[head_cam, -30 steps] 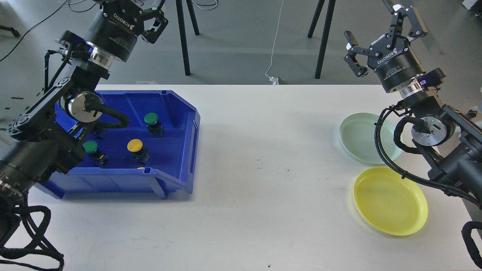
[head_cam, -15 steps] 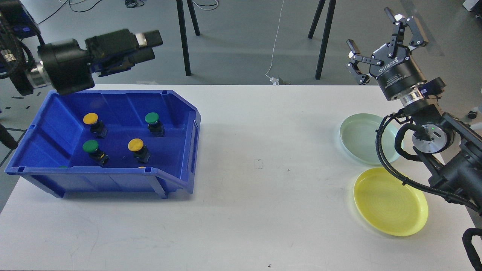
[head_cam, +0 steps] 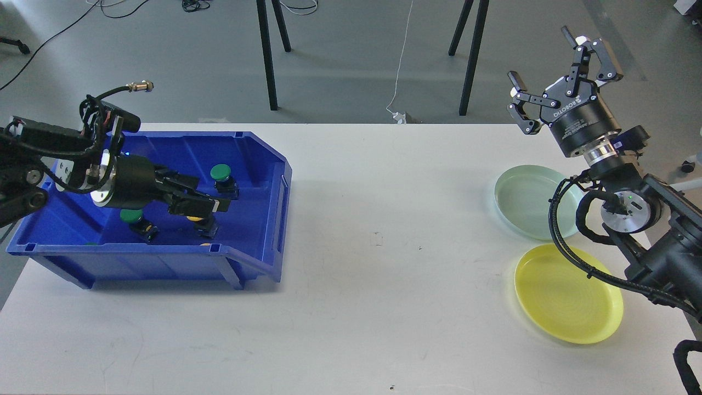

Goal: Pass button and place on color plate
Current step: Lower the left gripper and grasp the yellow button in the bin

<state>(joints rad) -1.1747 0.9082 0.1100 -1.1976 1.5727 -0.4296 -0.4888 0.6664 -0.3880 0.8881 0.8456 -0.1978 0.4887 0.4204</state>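
Head view takes in a white table [head_cam: 351,263] filling most of the frame, with everything of interest split between its two ends. At the left sits a blue bin [head_cam: 258,219], open side facing up. At the right lie two plates, a pale green plate [head_cam: 524,200] above a yellow plate [head_cam: 565,293], close together but apart.

Inside the bin, the left gripper [head_cam: 211,202] reaches in from the left edge of the frame, its body lying nearly level and pointing toward the right. Its fingers are dark and seen at an angle, so how far apart they are and whether they pinch anything cannot be told. A yellow button [head_cam: 203,222] sits directly under the fingertips, mostly covered by them. A green button [head_cam: 221,173] stands just above and to the right of the tips, and a second green button [head_cam: 131,216] lies lower left, beneath the gripper's body.

The right gripper [head_cam: 556,68] hangs in the upper right of the frame, above the far table edge, with fingers spread wide and nothing between them.

The relation that matters: the buttons lie at the far left, well apart from the plates, so the left arm is much the nearer for the pick. The yellow button appears to be the target, lying just below the tips, and a short drop onto it seems to be what remains.
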